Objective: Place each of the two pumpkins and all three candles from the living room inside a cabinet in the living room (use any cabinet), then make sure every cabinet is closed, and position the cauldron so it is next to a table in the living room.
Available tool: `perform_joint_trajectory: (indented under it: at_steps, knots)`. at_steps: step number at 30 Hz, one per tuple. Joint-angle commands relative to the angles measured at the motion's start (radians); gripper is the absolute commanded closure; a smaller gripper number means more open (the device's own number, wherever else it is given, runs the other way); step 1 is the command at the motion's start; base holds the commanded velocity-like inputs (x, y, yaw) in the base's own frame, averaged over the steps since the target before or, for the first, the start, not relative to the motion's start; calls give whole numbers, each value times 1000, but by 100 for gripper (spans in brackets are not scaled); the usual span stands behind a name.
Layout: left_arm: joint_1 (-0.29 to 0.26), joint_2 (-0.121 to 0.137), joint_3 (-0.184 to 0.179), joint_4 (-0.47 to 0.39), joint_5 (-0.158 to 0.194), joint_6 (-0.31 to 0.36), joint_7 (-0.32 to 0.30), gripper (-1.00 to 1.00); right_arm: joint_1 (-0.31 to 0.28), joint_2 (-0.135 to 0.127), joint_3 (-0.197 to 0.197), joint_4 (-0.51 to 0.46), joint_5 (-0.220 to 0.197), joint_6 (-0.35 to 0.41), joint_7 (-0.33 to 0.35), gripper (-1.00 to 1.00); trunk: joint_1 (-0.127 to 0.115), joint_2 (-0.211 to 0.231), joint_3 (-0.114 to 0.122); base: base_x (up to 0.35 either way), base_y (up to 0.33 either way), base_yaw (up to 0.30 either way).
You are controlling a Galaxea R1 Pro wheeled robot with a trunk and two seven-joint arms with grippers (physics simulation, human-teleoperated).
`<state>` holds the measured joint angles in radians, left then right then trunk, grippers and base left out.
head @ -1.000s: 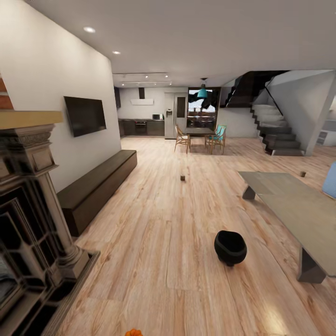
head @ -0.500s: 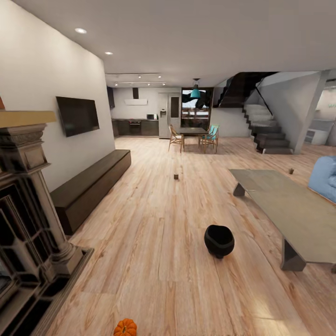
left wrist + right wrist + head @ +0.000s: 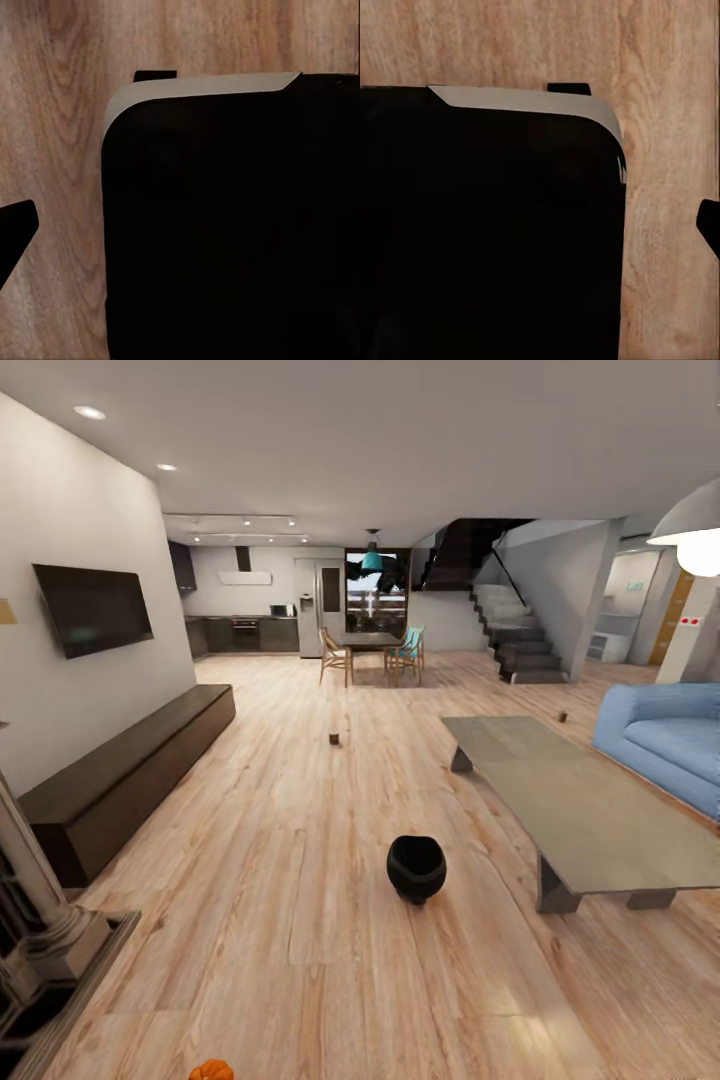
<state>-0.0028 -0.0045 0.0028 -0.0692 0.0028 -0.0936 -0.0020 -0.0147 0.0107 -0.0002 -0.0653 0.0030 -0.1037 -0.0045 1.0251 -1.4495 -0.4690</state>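
Surveying, nothing stowed: pumpkin (image 3: pixel 211 1071) nearest, candle (image 3: pixel 333 738) beyond, cabinet (image 3: pixel 120 770) shut; gripper states impossible to tell.

evenly lit simulator render, soft and slightly low in detail

brightly and diffusely lit from recessed ceiling spots (image 3: pixel 88 412) and a glowing pendant lamp (image 3: pixel 695 540) at the upper right; only faint, soft shadows under the cauldron (image 3: pixel 416 867) and the table (image 3: pixel 570 800); wide-angle stretch toward the edges, bending wall and floor planks; mild compression blur on far kitchen detail; much darker in both wrist views, near-black robot body (image 3: pixel 232 225) against warm, well-lit wooden floor (image 3: pixel 667 67)
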Motion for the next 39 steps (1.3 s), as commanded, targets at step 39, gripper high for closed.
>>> perform_joint_trajectory:
  at_steps: [39]
  knots:
    - [0,0,2,0,0,-46,2,-100,-1,2,4,-2,9,-16,-5,-100,0,0,-1,191,-179,-2]
